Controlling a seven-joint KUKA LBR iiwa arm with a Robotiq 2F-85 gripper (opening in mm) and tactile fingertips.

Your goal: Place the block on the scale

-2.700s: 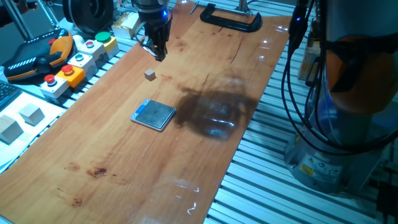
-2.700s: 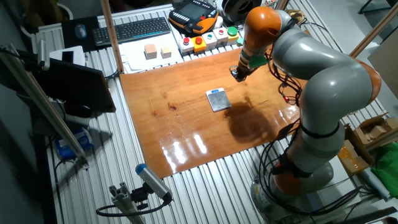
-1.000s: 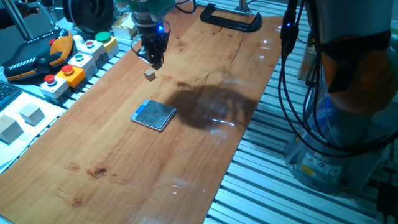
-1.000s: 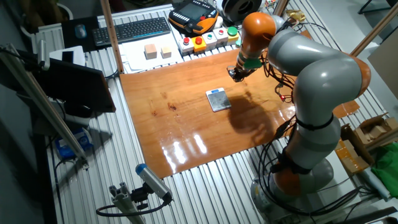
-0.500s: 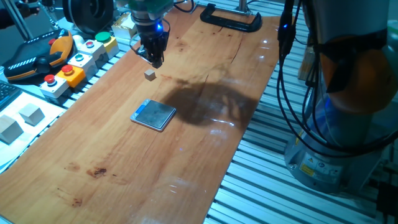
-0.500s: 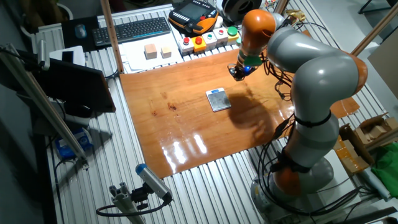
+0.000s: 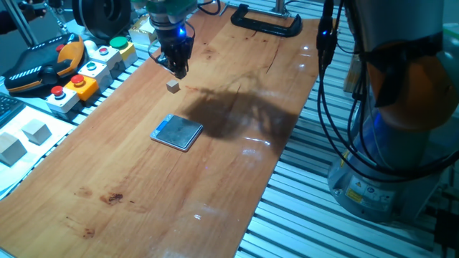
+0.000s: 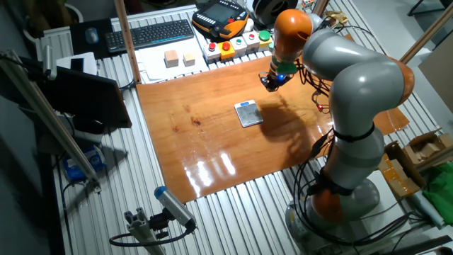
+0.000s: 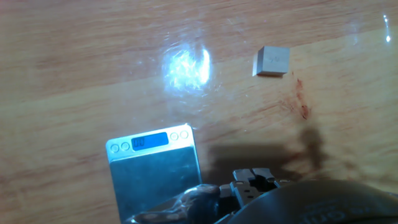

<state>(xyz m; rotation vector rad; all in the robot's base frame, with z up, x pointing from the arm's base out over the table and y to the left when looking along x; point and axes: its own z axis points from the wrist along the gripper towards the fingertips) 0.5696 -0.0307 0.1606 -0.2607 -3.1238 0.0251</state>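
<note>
The block (image 7: 173, 86) is a tiny grey-beige cube lying alone on the wooden tabletop; it also shows in the hand view (image 9: 272, 61) at the upper right. The scale (image 7: 177, 132) is a flat square plate with a blue-grey top, nearer the camera than the block; it also shows in the other fixed view (image 8: 248, 113) and in the hand view (image 9: 154, 168), where its blue display is lit. My gripper (image 7: 177, 69) hangs well above the table, off to the side of the block, not touching it, with nothing in it. Its dark fingers are too small to tell apart. In the other fixed view the gripper (image 8: 271, 83) hides the block.
A button box (image 7: 90, 68) and an orange-black pendant (image 7: 43, 61) stand along the left edge. Two larger pale cubes (image 7: 25, 136) lie off the board at the left. A black clamp (image 7: 265, 23) sits at the far edge. The arm's base (image 7: 387, 158) stands to the right.
My gripper has shifted a little down toward the block since the earliest frame. In the last second it has barely moved. Block and scale have not moved.
</note>
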